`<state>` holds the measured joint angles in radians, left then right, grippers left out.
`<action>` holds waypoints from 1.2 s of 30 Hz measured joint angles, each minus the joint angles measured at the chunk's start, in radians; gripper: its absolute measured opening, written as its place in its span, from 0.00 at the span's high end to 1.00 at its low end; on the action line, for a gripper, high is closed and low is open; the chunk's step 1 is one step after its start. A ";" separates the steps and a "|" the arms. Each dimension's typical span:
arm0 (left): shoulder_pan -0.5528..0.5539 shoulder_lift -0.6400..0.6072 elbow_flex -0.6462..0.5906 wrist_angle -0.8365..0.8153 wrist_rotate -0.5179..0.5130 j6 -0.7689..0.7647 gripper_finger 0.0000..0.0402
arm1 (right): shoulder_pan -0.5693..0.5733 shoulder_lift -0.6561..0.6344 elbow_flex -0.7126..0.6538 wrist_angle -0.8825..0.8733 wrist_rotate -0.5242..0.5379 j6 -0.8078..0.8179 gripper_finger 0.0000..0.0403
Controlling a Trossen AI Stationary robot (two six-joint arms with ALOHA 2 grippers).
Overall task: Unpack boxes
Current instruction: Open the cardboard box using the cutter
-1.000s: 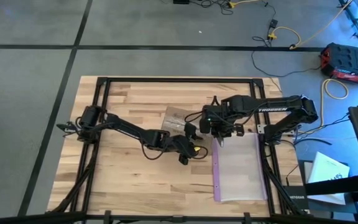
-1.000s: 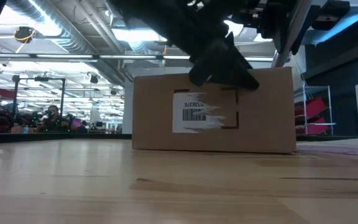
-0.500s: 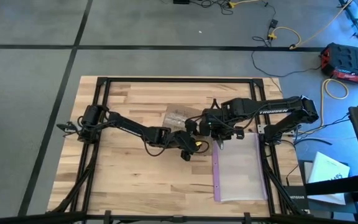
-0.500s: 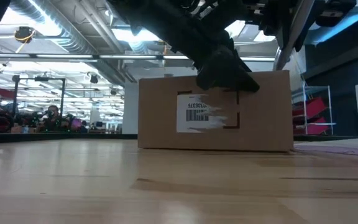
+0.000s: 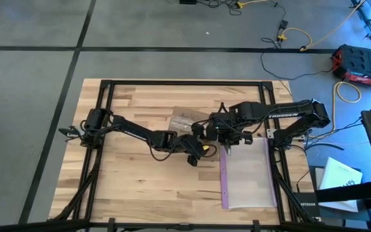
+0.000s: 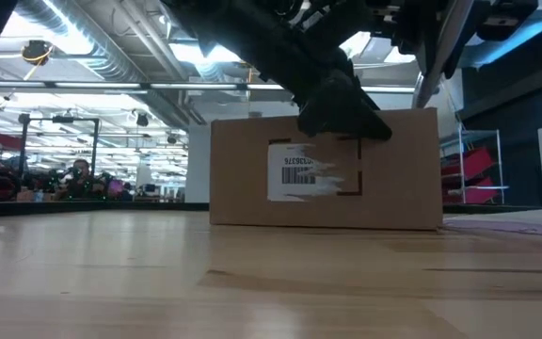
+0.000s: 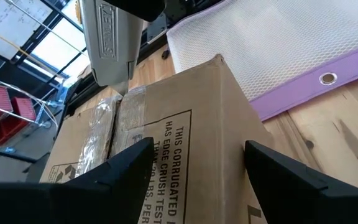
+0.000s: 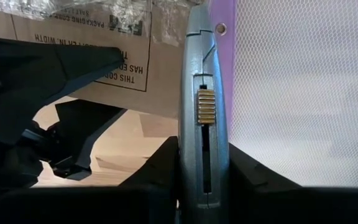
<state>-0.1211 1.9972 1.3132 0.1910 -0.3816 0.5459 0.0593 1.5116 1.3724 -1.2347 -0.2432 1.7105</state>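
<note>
Mid-table: left gripper (image 5: 195, 143) apparently straddling box (image 5: 184, 120); right gripper (image 5: 227, 136) clamps knife (image 8: 202, 106).

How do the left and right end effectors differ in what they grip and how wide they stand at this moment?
The left end effector stands wide, its fingers straddling a corner of the brown box; the right end effector is closed narrowly on the slim grey knife-like tool. The left comes at the box from the table's left side; the right holds its tool between the box and the mesh bag. Both work at the same box.
</note>
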 joint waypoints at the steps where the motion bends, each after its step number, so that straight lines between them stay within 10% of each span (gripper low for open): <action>1: 0.002 0.000 0.000 0.001 0.003 0.000 0.41 | 0.000 0.000 0.000 0.001 0.000 0.000 0.85; 24: 0.020 -0.001 0.002 -0.008 -0.001 -0.019 0.41 | 0.050 -0.023 0.002 -0.076 -0.036 -0.002 0.85; 36: 0.034 -0.151 0.000 -0.167 -0.031 -0.065 0.41 | 0.116 -0.128 -0.002 -0.231 0.330 -0.031 0.85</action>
<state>-0.0867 1.8467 1.3132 0.0242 -0.4124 0.4810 0.1758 1.3837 1.3703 -1.4657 0.0866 1.6795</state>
